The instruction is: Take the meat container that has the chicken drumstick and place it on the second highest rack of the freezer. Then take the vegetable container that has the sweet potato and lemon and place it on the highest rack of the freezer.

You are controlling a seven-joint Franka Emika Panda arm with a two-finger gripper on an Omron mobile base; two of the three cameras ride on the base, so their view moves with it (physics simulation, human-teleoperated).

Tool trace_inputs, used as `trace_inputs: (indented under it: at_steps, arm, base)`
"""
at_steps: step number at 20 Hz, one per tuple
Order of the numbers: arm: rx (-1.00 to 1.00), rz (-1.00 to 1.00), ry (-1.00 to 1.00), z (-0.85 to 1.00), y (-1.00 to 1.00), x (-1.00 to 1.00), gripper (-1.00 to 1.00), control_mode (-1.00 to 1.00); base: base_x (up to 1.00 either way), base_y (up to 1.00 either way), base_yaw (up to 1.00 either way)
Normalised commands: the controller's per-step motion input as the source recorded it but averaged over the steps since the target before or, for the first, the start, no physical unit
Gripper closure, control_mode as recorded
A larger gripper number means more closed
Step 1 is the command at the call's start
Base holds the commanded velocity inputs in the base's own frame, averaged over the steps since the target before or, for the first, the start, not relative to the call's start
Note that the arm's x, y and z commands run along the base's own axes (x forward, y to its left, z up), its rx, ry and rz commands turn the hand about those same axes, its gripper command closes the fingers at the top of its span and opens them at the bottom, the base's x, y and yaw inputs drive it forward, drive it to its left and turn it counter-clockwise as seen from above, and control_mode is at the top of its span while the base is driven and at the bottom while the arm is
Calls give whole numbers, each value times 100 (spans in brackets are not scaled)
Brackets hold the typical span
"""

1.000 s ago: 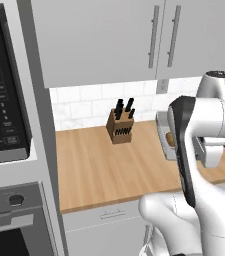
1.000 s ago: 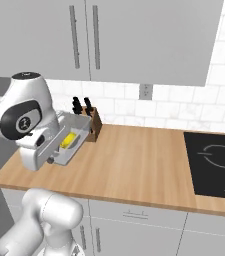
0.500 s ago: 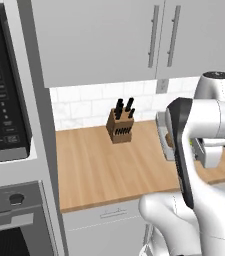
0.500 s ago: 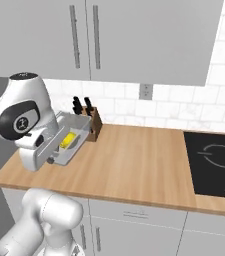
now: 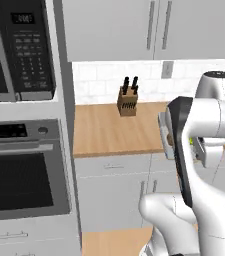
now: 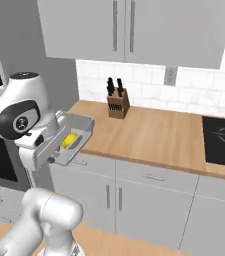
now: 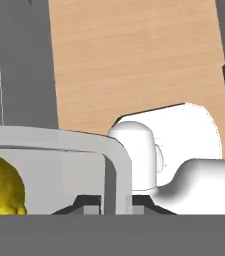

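A wooden surface runs beneath grey wall cupboards and a white tiled wall, with a knife block at the back. A black hob sits at one end; a microwave above an oven stands at the other

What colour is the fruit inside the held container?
Bright yellow: the lemon, clearest in the right base view.
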Motion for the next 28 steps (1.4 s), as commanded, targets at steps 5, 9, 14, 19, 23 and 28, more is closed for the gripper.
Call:
trace_inputs:
  at_steps: [5,9,14,19,23,28]
  arm:
    - [0,0,0,0,0,0,100,100]
    - [0,0,0,0,0,0,100,100]
    - [0,0,0,0,0,0,100,100]
    - [0,0,0,0,0,0,100,100]
    - [0,0,0,0,0,0,100,100]
    - [0,0,0,0,0,0,100,100]
  base:
    - [-30,13,100]
    - [-2,43,90]
    - [44,96,60]
    - [94,100,36]
    - [100,100,19]
    - [100,100,8]
